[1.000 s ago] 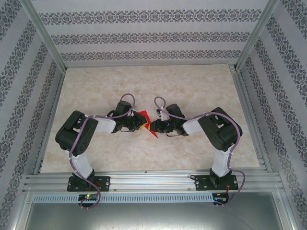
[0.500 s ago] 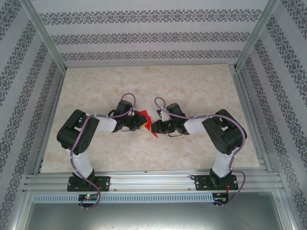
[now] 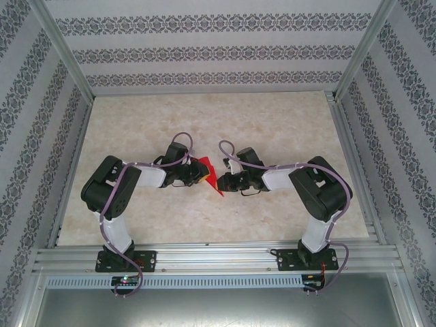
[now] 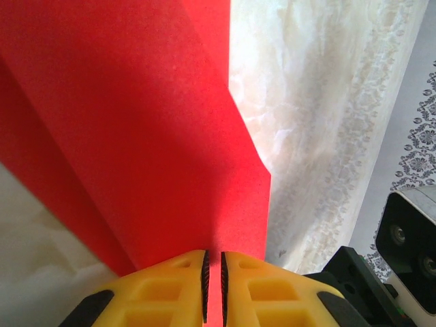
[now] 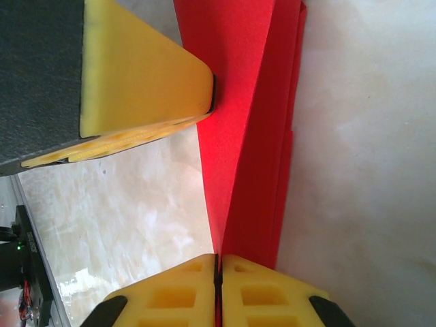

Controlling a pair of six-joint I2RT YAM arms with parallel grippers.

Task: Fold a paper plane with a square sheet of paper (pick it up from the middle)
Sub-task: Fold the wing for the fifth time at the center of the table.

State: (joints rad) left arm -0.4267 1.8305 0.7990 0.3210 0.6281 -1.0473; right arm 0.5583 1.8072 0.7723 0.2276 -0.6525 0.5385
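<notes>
The left pincer (image 4: 212,264) is slightly open on the red paper (image 3: 213,178) and the right pincer is clamping it, apparently just above the counter (image 3: 272,122); an uneven pull could tear it or skew creases

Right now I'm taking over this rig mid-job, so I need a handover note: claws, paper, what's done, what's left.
The left claw is slightly open, its fingertips on the paper.
The right claw is shut on its other end.
The paper is held in the right claw only, over the table.
Done: folded into creased layers, with one pointed end.
Left: probably the last folds to finish the plane.
</notes>
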